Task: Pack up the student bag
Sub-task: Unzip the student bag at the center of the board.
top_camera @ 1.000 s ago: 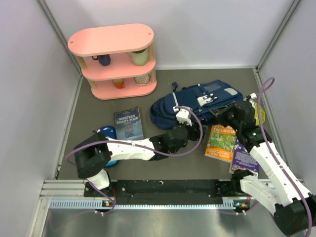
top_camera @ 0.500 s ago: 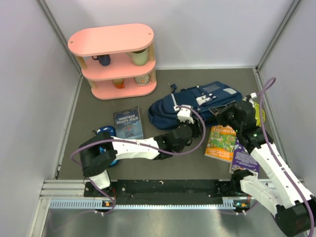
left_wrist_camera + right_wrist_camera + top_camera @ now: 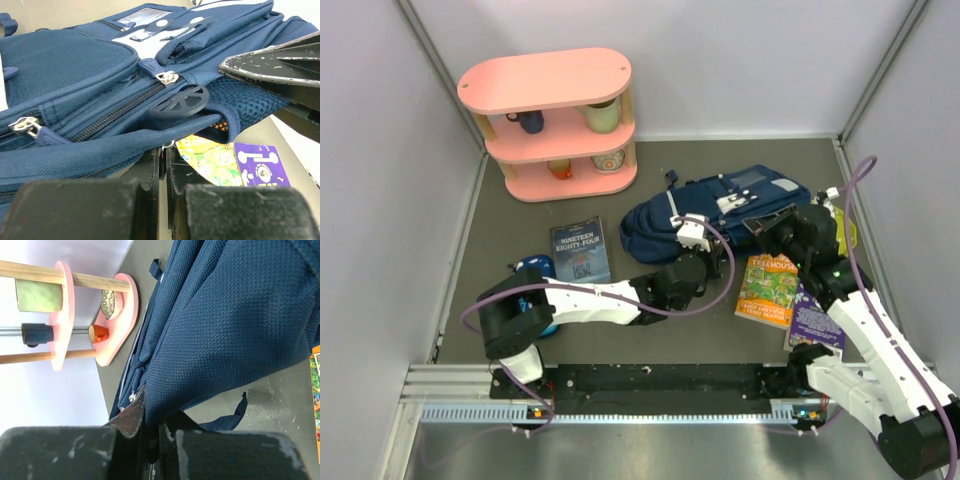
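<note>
Navy student bag (image 3: 655, 222) (between both tools (image 3: 694, 236) (image 3: 766, 226))

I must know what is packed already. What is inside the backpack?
Nothing inside shows. The front zipper of the backpack looks closed, and the fabric covers any contents. A blue book, a colourful book and a purple book lie outside it on the table.

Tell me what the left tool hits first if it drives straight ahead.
The student bag: the shut left tool points at its near edge, under the zipper, and would press into that navy fabric almost at once. Whether it touches now is unclear.
</note>
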You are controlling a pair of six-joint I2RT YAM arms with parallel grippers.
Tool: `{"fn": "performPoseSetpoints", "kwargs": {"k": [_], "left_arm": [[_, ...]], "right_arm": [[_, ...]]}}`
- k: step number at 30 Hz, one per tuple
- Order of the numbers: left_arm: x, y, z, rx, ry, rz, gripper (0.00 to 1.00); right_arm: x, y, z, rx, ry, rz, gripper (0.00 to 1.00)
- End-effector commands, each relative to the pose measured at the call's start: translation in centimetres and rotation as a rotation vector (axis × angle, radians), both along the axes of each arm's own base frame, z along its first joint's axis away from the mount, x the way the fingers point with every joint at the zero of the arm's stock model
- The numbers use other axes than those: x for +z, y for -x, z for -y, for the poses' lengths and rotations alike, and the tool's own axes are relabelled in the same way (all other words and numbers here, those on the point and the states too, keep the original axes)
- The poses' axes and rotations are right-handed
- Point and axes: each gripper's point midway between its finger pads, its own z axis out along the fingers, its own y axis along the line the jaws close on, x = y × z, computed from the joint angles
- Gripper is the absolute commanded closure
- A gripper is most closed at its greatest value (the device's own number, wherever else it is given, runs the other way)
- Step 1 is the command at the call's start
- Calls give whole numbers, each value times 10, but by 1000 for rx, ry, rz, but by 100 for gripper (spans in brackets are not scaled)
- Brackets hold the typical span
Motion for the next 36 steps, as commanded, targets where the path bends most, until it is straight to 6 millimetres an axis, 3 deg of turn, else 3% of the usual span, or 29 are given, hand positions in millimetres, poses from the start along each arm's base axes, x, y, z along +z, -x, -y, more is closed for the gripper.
{"fn": "performPoseSetpoints", "kwargs": {"k": [1, 7, 9, 11, 12, 14, 15, 16, 18, 19, 24, 28, 29, 31, 32, 33, 34, 35, 36], "left_arm": [[35, 0, -18, 26, 73, 64, 100], [21, 15, -38, -23, 13, 44, 100], [-1, 22, -51, -37, -61, 17, 100], [-5, 28, -69, -30, -87, -5, 100], [-27, 34, -85, -23, -152, -49, 100], [-22, 50, -97, -87, -157, -65, 100], [-37, 60, -107, -127, -218, -97, 100], [-28, 73, -106, -205, -194, -98, 100], [-36, 91, -111, -280, -209, -113, 100], [-29, 100, -113, -320, -190, -107, 100], [-31, 152, -104, -550, -203, -118, 100], [-39, 177, -86, -660, -247, -143, 100], [-32, 181, -78, -685, -237, -135, 100], [-37, 189, -65, -728, -263, -140, 100], [-24, 191, -54, -748, -232, -120, 100], [-28, 197, -47, -769, -238, -127, 100], [-25, 198, -42, -774, -226, -125, 100], [-21, 199, -35, -776, -209, -119, 100], [-28, 195, -33, -744, -219, -140, 100]], "right_arm": [[57, -6, -6, 15, -43, 175, 100], [49, -15, 5, 1, 82, 184, 100], [45, -20, 4, 21, 110, 183, 100], [48, -28, 8, 63, 174, 224, 100], [47, -28, 6, 102, 194, 228, 100], [35, -36, 12, 145, 274, 218, 100], [31, -37, 13, 167, 285, 213, 100], [25, -40, 16, 183, 316, 212, 100], [19, -43, 26, 174, 333, 200, 100], [17, -43, 30, 178, 356, 203, 100], [17, -52, 43, 201, 421, 210, 100], [14, -79, 45, 251, 406, 170, 100], [-3, -88, 40, 296, 376, 122, 100], [0, -101, 30, 343, 347, 124, 100], [-4, -106, 23, 390, 319, 114, 99], [-19, -115, 18, 406, 285, 65, 93], [-13, -122, 15, 424, 276, 74, 89], [-19, -123, 14, 441, 271, 47, 86], [-29, -127, 14, 439, 266, 8, 74]]}}
